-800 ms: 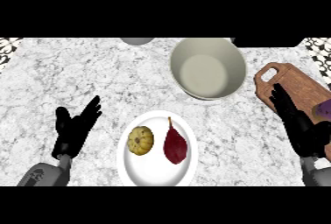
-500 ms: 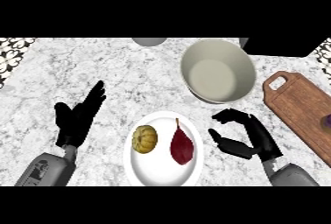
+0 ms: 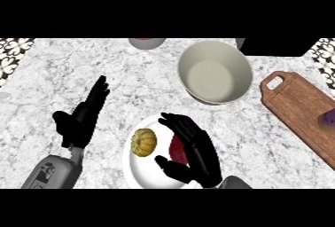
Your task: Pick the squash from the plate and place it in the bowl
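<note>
The right hand (image 3: 193,150) is hanging over the white plate (image 3: 141,170) in the lower middle of the frame. Its fingers are long and only a little bent, with the thumb sticking out low down near the plate's bottom part. It is not holding anything.

Two foods are sitting on the plate. The yellow, bumpy round one looks like the squash (image 3: 145,142), and it is lying on the plate's left side, just left of the hand and free to see. A dark red thing (image 3: 177,150) is lying on the right side of the plate, partly under the hand's fingers.

So the hand is sitting more over the red one than the yellow one. To do this step well, it should slide a bit to the left so the squash ends up between the thumb and the fingers. Then the fingers should curl around the squash only, without bumping the red food or pushing the plate.

The big pale bowl (image 3: 216,73) is waiting in the upper right of the frame, well apart from the plate. After a good grab, the squash needs to be lifted up high enough to clear the bowl's rim.

The left hand (image 3: 82,117) is resting open at the left of the frame, fingers pointing up.

A brown cutting board (image 3: 297,104) is lying at the right edge.
</note>
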Tool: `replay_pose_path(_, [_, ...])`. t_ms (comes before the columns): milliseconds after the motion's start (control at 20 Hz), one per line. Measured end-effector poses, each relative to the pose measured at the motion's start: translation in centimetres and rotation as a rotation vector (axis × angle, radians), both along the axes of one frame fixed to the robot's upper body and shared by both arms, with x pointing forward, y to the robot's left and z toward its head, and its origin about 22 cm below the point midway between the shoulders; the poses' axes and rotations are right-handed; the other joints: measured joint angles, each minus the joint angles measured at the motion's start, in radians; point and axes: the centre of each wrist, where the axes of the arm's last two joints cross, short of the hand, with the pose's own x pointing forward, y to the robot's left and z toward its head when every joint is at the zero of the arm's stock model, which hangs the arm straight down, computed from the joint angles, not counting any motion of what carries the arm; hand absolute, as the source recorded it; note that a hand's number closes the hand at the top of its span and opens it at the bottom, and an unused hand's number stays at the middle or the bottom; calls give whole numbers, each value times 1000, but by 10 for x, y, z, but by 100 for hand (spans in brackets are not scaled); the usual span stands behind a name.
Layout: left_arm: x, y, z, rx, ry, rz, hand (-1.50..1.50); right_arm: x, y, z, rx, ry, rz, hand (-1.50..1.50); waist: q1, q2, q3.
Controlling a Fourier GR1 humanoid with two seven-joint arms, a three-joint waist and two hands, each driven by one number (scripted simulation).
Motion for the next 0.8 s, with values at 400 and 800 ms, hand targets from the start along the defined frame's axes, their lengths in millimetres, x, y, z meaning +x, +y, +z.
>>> replay_pose_path(400, [-7, 0, -1, -4, -18, 37, 0, -26, 68, 16, -135, -149, -60, -150, -30, -3, 1])
replay_pose_path(800, [-2, -7, 2, 0, -33, 28, 0, -39, 94, 62, -303, -23, -192, -150, -17, 4, 2])
